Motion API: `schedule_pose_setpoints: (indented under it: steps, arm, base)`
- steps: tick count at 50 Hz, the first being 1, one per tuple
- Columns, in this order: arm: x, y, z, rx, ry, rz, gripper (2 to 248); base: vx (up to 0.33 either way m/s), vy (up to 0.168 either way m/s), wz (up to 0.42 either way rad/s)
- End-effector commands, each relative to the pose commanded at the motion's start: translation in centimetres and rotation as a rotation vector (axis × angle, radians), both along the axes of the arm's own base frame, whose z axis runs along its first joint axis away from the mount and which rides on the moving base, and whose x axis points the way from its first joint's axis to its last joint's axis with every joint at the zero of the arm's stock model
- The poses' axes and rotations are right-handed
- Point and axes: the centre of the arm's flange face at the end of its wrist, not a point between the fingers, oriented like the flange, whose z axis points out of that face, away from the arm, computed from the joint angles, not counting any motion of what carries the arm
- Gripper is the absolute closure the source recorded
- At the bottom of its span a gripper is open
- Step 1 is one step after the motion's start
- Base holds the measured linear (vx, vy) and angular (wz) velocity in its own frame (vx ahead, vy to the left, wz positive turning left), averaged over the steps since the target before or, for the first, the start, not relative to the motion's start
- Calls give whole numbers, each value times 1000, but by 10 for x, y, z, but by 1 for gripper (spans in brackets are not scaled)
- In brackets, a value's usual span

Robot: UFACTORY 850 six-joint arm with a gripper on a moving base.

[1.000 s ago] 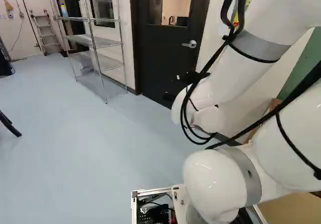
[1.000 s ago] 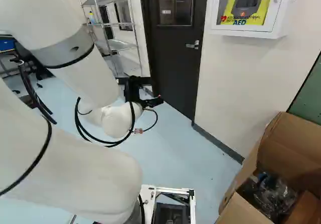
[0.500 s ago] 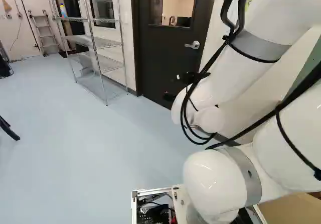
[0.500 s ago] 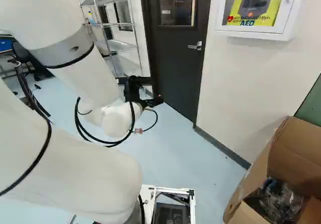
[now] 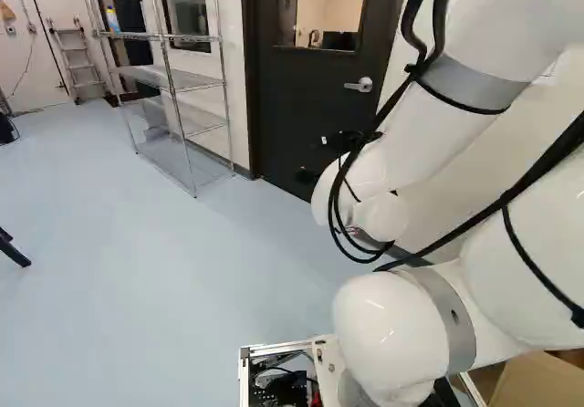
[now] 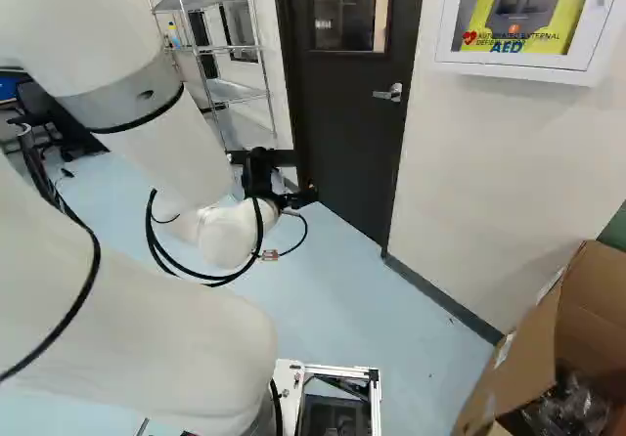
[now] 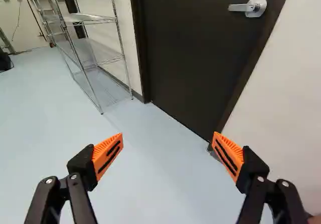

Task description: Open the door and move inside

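We have our claw [image 6: 301, 177] spread wide, its orange pads [image 7: 111, 151] well apart. The dark door [image 7: 195, 53] stands closed ahead of the claw—its lever handle [image 7: 246, 7] also ahead, beyond the fingertips—with wire shelving [image 7: 83, 63] beside the door.

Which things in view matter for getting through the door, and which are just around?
Part of the job:
- closed door
- door handle
- open gripper, which holds nothing

Just around:
- wire shelves
- bottle on the shelves
- ladder
- wall cabinet
- cardboard box
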Motion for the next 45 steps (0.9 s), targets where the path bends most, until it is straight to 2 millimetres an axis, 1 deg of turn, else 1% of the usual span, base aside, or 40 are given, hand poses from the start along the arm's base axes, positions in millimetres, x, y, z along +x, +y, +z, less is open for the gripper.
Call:
schedule_pose_setpoints:
  steps: [13, 45]
  arm:
    - [0, 0, 0, 0, 0, 0, 3]
    - [0, 0, 0, 0, 0, 0, 3]
  base:
    - [174, 83, -24]
    - [209, 85, -38]
